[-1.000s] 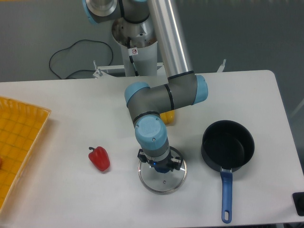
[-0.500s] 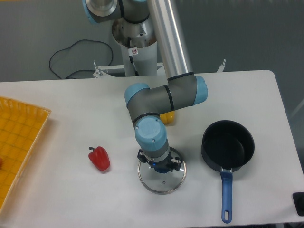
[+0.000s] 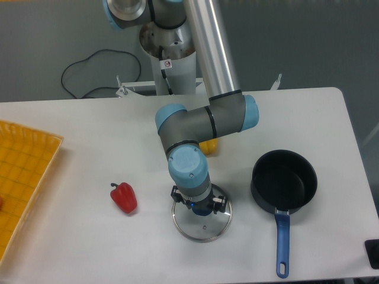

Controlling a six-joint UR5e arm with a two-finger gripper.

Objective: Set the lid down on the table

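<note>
My gripper (image 3: pixel 199 205) sits straight over the middle of the lid (image 3: pixel 202 222), with the wrist pointing down from above — so the lid is directly below the tool, not off to any side. The fingers reach down to where the blue knob should be, but the wrist body hides most of it; I only catch a glint of blue between the black finger blocks. Whether the jaws are clamped on the knob or already let go, I cannot tell from this view.

The lid looks to be lying flat on the table (image 3: pixel 89 248), its metal rim showing as a full ring in front of and around the gripper. The pot (image 3: pixel 284 180) stands off to one side of the tool, well apart from the lid, open and uncovered, its blue handle running toward the camera. On the other side lies a red pepper (image 3: pixel 124 197), also apart from the lid. A yellow thing (image 3: pixel 208 145) peeks out behind the forearm, beyond the tool.

As I judge it, the lid is down or very nearly so, and what is left turns on one axis — straight up. A round lid has no long axis to worry about; if I let go and lift vertically off the knob, nothing should drag.
</note>
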